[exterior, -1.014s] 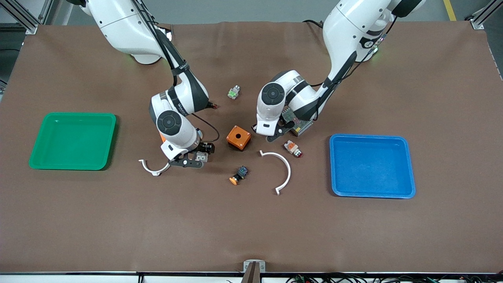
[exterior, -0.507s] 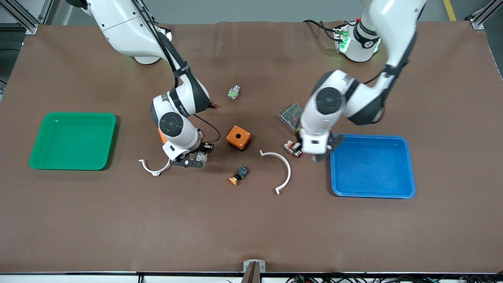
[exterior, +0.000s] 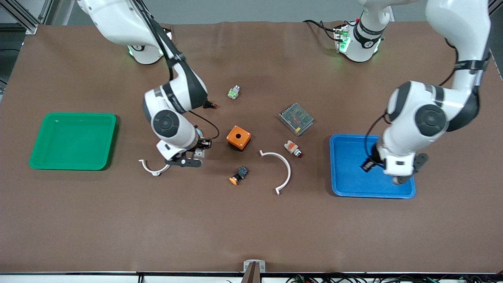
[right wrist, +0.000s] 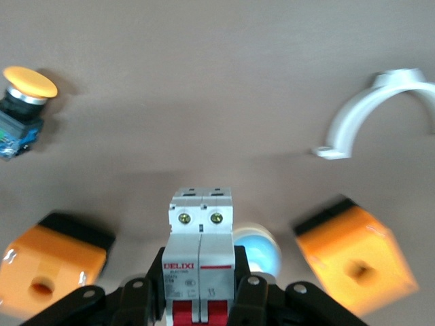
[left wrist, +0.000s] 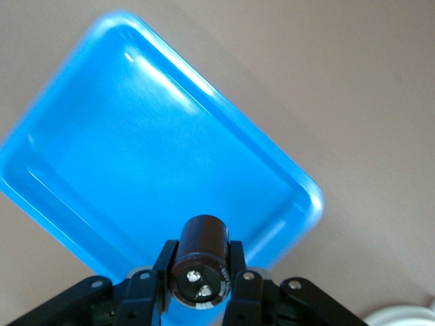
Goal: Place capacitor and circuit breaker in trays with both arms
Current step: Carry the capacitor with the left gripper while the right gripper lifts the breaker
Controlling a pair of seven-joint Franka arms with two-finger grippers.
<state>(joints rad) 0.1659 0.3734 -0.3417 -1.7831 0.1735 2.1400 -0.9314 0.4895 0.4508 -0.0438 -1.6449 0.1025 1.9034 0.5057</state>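
Note:
My left gripper [exterior: 398, 177] hangs over the blue tray [exterior: 353, 184], near the tray's middle. In the left wrist view the gripper [left wrist: 202, 272] is shut on the capacitor [left wrist: 202, 258], a small dark cylinder with a shiny end, above the tray [left wrist: 136, 136]. My right gripper [exterior: 191, 158] is well above the table beside an orange box [exterior: 238, 137]. In the right wrist view it [right wrist: 200, 292] is shut on the circuit breaker [right wrist: 200, 258], a white block with red levers.
A green tray [exterior: 72, 140] lies at the right arm's end. On the table are two white curved clamps [exterior: 152, 167] [exterior: 282, 169], an orange-capped button [exterior: 238, 175], a white-and-orange button [exterior: 293, 148], a mesh-topped box [exterior: 296, 118], a small green part [exterior: 233, 92] and a second orange box [right wrist: 51, 261].
My left arm has swung from the middle of the table to over the blue tray, carrying the capacitor. My right gripper has barely moved and has just closed on the circuit breaker.

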